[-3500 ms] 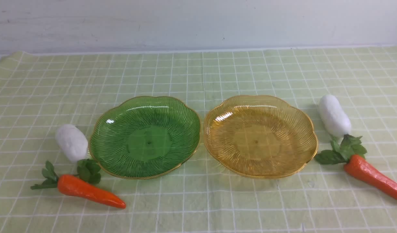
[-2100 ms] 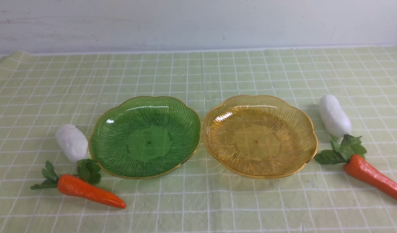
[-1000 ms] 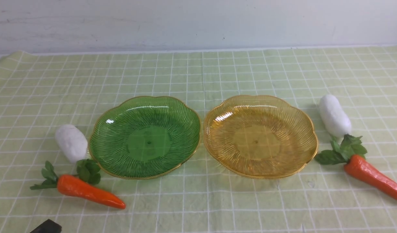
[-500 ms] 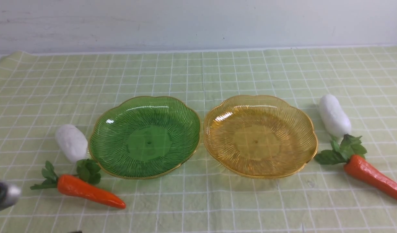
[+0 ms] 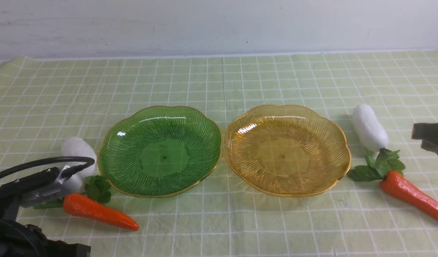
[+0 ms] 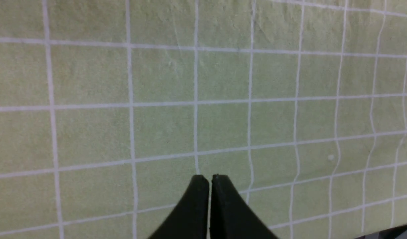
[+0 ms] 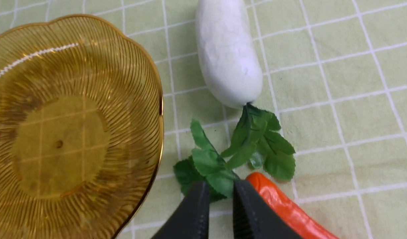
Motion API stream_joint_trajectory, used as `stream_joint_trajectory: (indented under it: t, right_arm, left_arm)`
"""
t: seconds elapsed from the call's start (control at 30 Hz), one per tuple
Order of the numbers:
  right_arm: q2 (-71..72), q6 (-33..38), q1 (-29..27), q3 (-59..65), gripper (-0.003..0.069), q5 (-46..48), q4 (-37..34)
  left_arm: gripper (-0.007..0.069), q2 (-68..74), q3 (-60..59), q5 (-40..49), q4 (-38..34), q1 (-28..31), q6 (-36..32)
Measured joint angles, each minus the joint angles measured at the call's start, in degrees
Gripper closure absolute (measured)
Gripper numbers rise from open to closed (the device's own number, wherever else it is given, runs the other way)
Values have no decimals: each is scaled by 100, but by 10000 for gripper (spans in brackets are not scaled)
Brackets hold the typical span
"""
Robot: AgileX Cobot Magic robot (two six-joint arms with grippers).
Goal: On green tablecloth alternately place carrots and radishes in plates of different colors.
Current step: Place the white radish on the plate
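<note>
green plate on l, amber plate on r, side by side mid cloth, rims almost touching, nothing in either. l radish + l carrot lie just l of green plate; r radish + r carrot just r of amber plate. l claw shut, holds nothing, over bare cloth. r claw open a crack, nothing in it, above r carrot's leaves.
</note>
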State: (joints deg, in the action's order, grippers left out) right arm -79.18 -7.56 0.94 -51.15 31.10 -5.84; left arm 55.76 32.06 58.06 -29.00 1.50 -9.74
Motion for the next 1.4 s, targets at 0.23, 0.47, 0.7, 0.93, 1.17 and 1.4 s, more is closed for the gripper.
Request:
stream_joint_trajectory:
  t: [0.23,0.47,0.7,0.93,1.17,1.4]
  right_arm:
    - [-1240,546,0,-790,330,-145,25]
    - [-2344,863,0,-1482,169,-601,119]
    - [-3284,908,0,-1790,136,-1245,509]
    - [-3692,908,0,-1800,165,-1307,584]
    - [-3465,910,0,-1807,216,-1125,551]
    - [-2391,799,13,-1807,216,-462,90]
  left_arm:
    - [628,11,0,-7,-5,0,0]
    - [628,11,0,7,-12,0,0]
    - [628,11,0,81,-148,0,0]
    - [628,11,0,138,-164,0,0]
    - [622,11,0,152,-164,0,5]
    - [622,11,0,152,-159,0,0]
